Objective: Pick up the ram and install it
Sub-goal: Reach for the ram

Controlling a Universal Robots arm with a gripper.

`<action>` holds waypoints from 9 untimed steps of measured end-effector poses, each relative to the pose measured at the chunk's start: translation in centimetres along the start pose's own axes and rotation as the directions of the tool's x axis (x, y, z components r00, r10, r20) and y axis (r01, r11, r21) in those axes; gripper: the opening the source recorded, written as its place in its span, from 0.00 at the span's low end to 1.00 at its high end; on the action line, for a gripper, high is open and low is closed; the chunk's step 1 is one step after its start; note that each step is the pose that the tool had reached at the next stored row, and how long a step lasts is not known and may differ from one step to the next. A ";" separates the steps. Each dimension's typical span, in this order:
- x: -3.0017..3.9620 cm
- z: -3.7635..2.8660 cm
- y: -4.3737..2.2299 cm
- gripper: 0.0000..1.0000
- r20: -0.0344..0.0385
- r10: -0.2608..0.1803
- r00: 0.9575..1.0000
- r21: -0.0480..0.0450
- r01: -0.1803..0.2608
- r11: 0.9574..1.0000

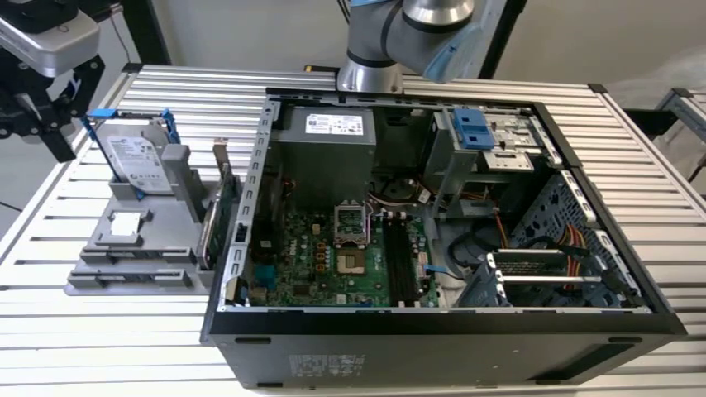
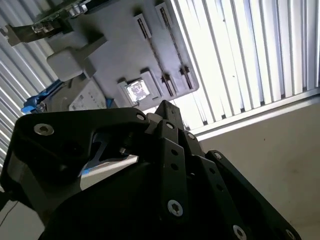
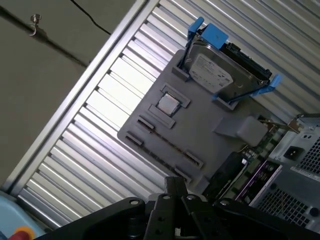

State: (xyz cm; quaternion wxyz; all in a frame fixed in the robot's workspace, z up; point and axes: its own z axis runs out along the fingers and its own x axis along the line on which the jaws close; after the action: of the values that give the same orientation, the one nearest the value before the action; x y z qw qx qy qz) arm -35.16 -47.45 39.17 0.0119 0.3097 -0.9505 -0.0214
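Slatted aluminium tabletop point(image 1: 99, 347) is carrying an open computer case point(image 1: 441, 339) and, at the exterior view's left, a grey parts tray point(image 1: 83, 285). On the tray a hard drive in a blue frame point(image 1: 138, 161) is standing propped at the far end, and a processor chip point(image 1: 127, 222) is lying flat near the middle. A green card with a metal bracket point(image 1: 226, 207) is standing on edge along the side next to the case.

The gripper point(image 3: 175, 184) is hanging over the table beside the tray. In both wrist views it is closed up narrow and is holding no part.

I cannot pick out the ram for certain. In the first wrist view a thin dark line point(image 3: 167, 145) is running along a groove between small end blocks. This is at the tray's edge farthest from the hard drive. Its long axis is lying parallel to the drive's broad face. In the exterior view that edge is running from left to right along the near side of the tray. Whether the line is the stick's upper edge I cannot tell.

Inside the case the motherboard point(image 1: 320, 265) is lying flat, and its dark memory slots point(image 1: 403, 260) are running from near to far.
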 end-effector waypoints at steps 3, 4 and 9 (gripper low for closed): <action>0.00 0.00 0.00 0.00 -0.002 -0.021 1.000 0.000 0.021 1.000; 0.00 0.00 0.00 0.00 -0.002 -0.028 1.000 0.000 0.028 1.000; 0.00 0.00 0.00 0.00 -0.005 -0.062 0.998 0.000 0.062 0.998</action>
State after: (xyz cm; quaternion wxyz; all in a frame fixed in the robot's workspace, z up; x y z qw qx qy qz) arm -35.16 -47.45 39.17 0.0137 0.3391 -0.9404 -0.0207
